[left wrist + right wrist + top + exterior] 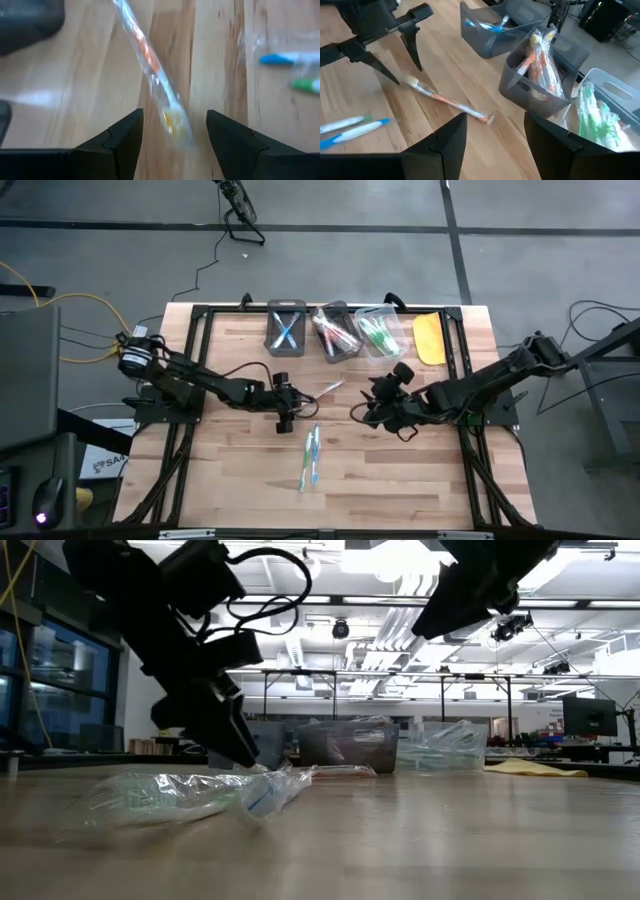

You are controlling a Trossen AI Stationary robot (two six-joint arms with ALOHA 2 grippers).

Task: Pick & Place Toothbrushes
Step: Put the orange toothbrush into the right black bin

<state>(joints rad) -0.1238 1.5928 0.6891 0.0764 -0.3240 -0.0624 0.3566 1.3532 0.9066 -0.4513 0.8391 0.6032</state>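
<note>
Two grippers: both are over the middle of the wooden table (230,470), facing each other with a wrapped brush between them.
Left gripper (285,412): low over the table, fingers half open and holding nothing; in the left wrist view its own gripper point (174,135) sits just over the brush's head end.
Orange toothbrush (447,101): lies flat in a clear wrapper, one end between the left fingers (122,135), the rest running away from them toward the bins; contact with either finger cannot be told.
Right gripper (375,408): raised above the table, fingers apart with nothing between them; the orange toothbrush lies ahead of its fingertips, well apart from them.
Blue and green toothbrushes (311,457): two wrapped brushes side by side on the table, off to one side of the left fingers and nearer the table's front edge.
First bin (287,328): dark grey, holds blue brushes, beyond both pairs of fingers at the far edge.
Second bin (335,332): dark grey, holds orange brushes, just beside the first.
Third bin (377,332): clear, holds green brushes, just beside the second.
Yellow flat object (429,338): lies next to the third bin, farthest from the left fingers.
</note>
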